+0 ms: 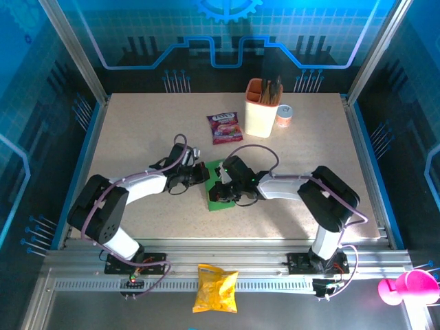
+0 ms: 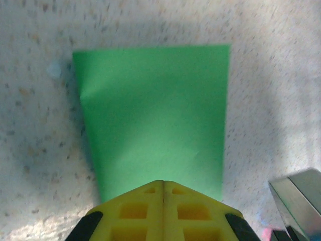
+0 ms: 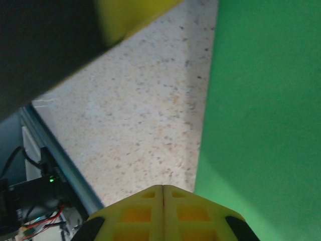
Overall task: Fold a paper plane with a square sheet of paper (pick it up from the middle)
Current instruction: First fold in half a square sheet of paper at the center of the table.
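Green sheet (image 1: 220,204) lies flat on the table (image 1: 137,137), about midway between the two arms, and we judge that both grippers are working it with blunt tips rather than pinching it. Our left gripper (image 2: 163,185) has its yellow fingers pressed together with no gap, the tip sitting over one edge of the sheet (image 2: 155,120). In the top view it reaches the paper from the left. We cannot tell whether the tip bears down on the paper. Our right gripper (image 3: 163,190) is likewise closed on nothing, its tip over bare table just beside the sheet (image 3: 261,125). From above it hangs over the middle of the paper and hides part of it. Closed tips suit pinning or sliding thin paper, we think, since a flat sheet gives open jaws nothing to bite. We see no point or wings on it, so the plane is far from made. Farther out, the purple sachet (image 1: 225,128), the cream holder (image 1: 261,110) and the small can (image 1: 284,115) sit at the far side. The yellow crisp bag (image 1: 216,289) lies on the near rail. All are well apart from the sheet and out of the arms' way.
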Robot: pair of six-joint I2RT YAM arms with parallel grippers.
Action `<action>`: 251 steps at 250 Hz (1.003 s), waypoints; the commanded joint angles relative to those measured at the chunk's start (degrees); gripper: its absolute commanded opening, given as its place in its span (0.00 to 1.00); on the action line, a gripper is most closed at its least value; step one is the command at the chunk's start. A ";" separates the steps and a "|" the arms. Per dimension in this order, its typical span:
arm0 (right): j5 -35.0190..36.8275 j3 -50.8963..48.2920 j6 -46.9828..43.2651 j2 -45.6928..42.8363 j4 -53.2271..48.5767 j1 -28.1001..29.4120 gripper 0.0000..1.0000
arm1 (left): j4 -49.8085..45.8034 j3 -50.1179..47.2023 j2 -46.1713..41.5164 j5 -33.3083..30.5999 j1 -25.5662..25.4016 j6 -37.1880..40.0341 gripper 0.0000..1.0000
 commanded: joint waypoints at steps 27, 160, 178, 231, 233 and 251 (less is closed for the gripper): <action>0.03 -1.53 2.04 3.56 4.63 0.17 0.00 | 4.82 -3.17 -0.18 3.19 -2.16 -4.54 0.00; 1.39 -5.41 4.27 6.26 4.70 -0.35 0.00 | 8.37 -4.59 6.88 -0.79 -4.21 -7.55 0.00; 1.51 -5.75 4.62 6.22 4.52 -0.34 0.00 | 7.53 -4.38 7.86 -2.26 -4.13 -7.55 0.00; 2.75 -4.89 4.30 6.66 -0.68 -0.36 0.00 | 5.29 -2.51 9.22 -5.86 -3.25 -7.62 0.00; 2.86 -4.86 4.26 6.73 -0.93 -0.36 0.00 | 5.13 -2.39 9.23 -5.97 -3.16 -7.59 0.00; 3.04 -4.79 4.06 6.91 -1.83 -0.36 0.00 | 3.73 -0.95 9.67 -6.90 -2.65 -7.40 0.00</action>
